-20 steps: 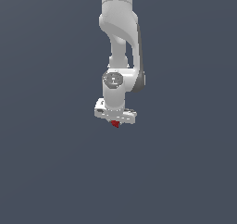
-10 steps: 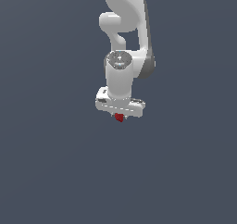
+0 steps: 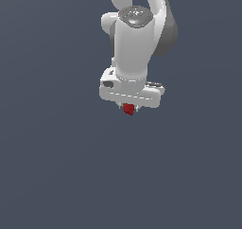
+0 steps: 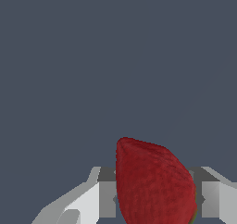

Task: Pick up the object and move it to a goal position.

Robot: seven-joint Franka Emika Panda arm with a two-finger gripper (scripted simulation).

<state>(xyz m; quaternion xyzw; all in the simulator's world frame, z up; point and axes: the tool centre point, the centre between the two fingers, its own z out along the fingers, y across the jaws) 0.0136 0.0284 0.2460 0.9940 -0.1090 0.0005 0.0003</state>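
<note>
A plain, flat, dark grey-blue surface (image 3: 52,166), uniform in both views.

The white, smooth plastic-looking arm (image 3: 134,43) has a soft sheen, with a glossy grey metallic-looking cap on top. The white gripper (image 3: 128,108) has matt, flat-faced grey-white fingers (image 4: 99,197). The small dark red, strawberry-like object (image 4: 155,183) looks matt, with a finely dimpled, slightly rough skin. The dark grey-blue ground (image 3: 52,166) is flat and matt.
</note>
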